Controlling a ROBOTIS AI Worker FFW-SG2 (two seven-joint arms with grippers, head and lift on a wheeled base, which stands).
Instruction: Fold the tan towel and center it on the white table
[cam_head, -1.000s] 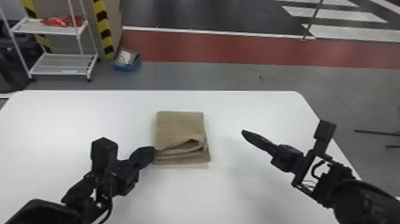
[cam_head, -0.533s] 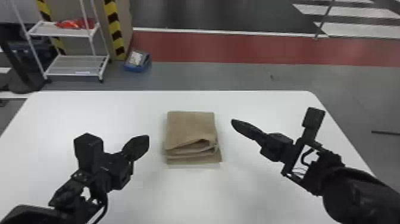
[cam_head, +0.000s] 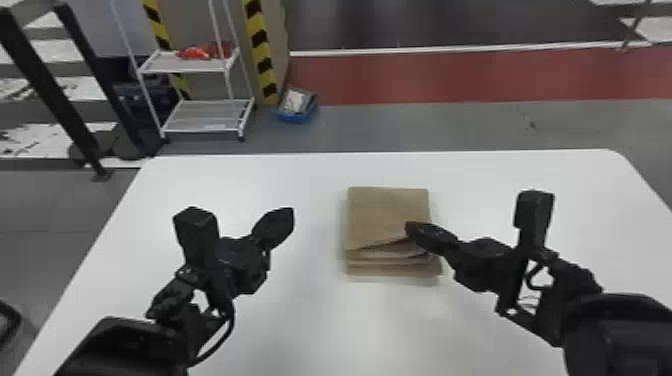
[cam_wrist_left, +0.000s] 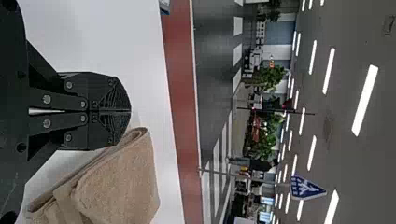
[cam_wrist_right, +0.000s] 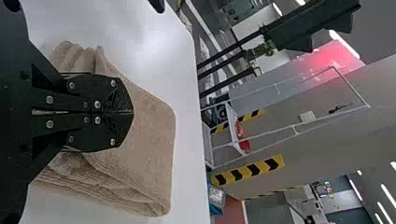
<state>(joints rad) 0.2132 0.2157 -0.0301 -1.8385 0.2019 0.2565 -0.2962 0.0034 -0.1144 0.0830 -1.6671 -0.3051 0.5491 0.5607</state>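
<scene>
1. We judge the folding largely done: the tan towel (cam_head: 387, 215) lies in a compact, layered packet on the white table (cam_head: 300, 325), its layers a little loose and uneven along the near side.
2. From left to right, we see it about midway along the far edge; near-to-far centering we cannot judge.
3. Our left pincer (cam_wrist_left: 130, 111) is pressed together, empty, left of the towel. Our right pincer (cam_wrist_right: 133, 112) is pressed together too, over the towel's right side; contact we cannot tell.
4. Left for us, probably: flattening the near layers and perhaps a small nudge.
</scene>
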